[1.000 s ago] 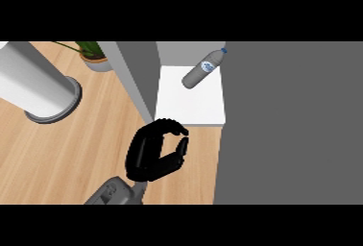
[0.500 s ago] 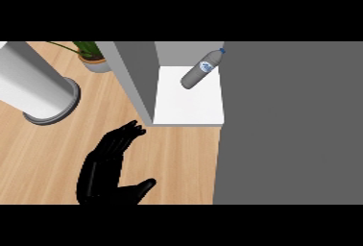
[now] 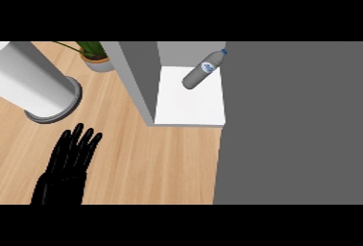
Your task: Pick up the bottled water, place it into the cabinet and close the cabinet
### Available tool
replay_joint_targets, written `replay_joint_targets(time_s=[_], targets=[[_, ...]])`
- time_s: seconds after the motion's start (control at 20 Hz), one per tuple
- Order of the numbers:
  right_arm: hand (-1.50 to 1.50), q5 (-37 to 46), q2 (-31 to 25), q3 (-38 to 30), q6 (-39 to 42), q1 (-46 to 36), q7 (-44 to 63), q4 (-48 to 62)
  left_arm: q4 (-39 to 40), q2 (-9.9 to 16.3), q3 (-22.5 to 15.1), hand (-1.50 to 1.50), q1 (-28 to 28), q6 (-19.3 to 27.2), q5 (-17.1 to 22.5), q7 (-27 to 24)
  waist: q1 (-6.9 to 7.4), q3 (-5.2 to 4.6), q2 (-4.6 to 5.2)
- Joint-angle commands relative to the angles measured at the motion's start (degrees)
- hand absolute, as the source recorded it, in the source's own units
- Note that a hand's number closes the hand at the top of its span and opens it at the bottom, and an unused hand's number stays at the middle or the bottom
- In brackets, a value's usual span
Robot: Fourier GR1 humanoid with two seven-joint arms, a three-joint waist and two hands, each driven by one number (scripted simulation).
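Bottled water (image 3: 202, 72) lies on white cabinet (image 3: 190, 103) shelf.

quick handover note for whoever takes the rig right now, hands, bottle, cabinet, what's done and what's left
Left hand: open, fingers straight, over the wooden floor, holding nothing.
Right hand: not in view.
Bottled water: lying tilted on the white shelf inside the cabinet.
Done: the bottle is in the cabinet.
Left: close the cabinet; it is open now, its inside in plain view.
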Motion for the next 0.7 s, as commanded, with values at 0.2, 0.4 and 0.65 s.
replay_joint_targets(time_s=[0.2,0.4,0.65], targets=[[1.50,10.00,-2.57,9.18,0.51,-6.27,8.07,-10.66,-3.28,5.62,5.22,-1.50,6.13,-5.46,4.77,0.06,1.93,-0.45,-0.15],[1.50,7.22,-0.54,14.58,-3.51,-3.66,9.26,-8.27,-4.57,7.38,7.35,-1.50,8.76,-7.28,5.80,-0.82,2.10,-0.48,0.07],[1.50,2.91,1.69,17.84,-6.33,-6.37,8.94,-5.72,-5.99,10.14,9.51,-1.50,9.73,-10.69,7.79,-0.07,4.94,-0.38,1.21]])
